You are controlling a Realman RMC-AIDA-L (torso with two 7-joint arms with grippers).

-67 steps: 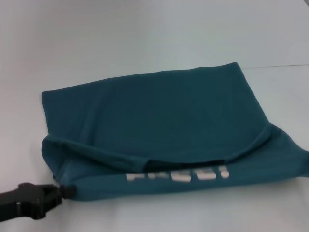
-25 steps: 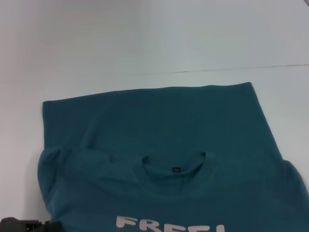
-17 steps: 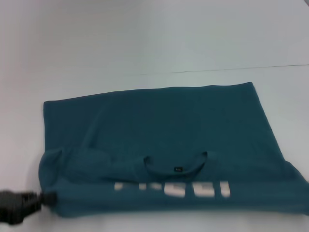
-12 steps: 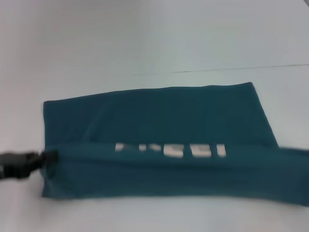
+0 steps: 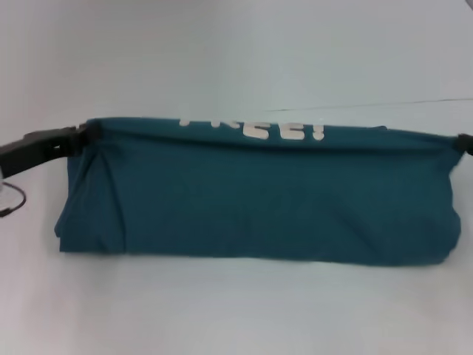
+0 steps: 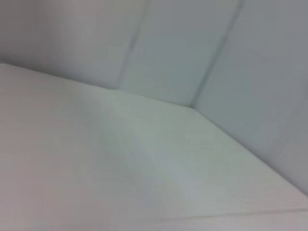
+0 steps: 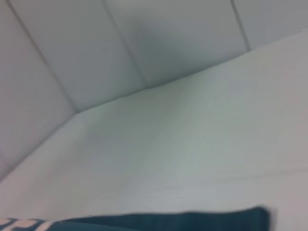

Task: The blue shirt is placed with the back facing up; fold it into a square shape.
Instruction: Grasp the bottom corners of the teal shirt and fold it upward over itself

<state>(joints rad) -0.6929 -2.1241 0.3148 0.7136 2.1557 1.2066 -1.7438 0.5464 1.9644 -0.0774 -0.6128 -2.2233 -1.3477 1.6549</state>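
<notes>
The blue shirt (image 5: 259,200) hangs as a wide teal band across the head view, its lifted edge stretched taut between the two grippers and its lower fold resting on the white table. White lettering (image 5: 255,129) shows along that raised edge. My left gripper (image 5: 81,134) is shut on the shirt's left corner. At the frame's right edge, my right gripper (image 5: 464,142) pinches the other corner, mostly out of view. In the right wrist view a strip of the blue shirt (image 7: 159,222) with a bit of lettering shows. The left wrist view shows only table and wall.
The white table (image 5: 236,310) runs in front of the shirt and behind it to a pale wall (image 5: 236,44). A thin dark cable (image 5: 13,198) loops below the left arm.
Both grippers have carried the shirt's near edge up and away from me, over the spread shirt. The lettering went from near the front to the top far edge, and the collar is now hidden.
</notes>
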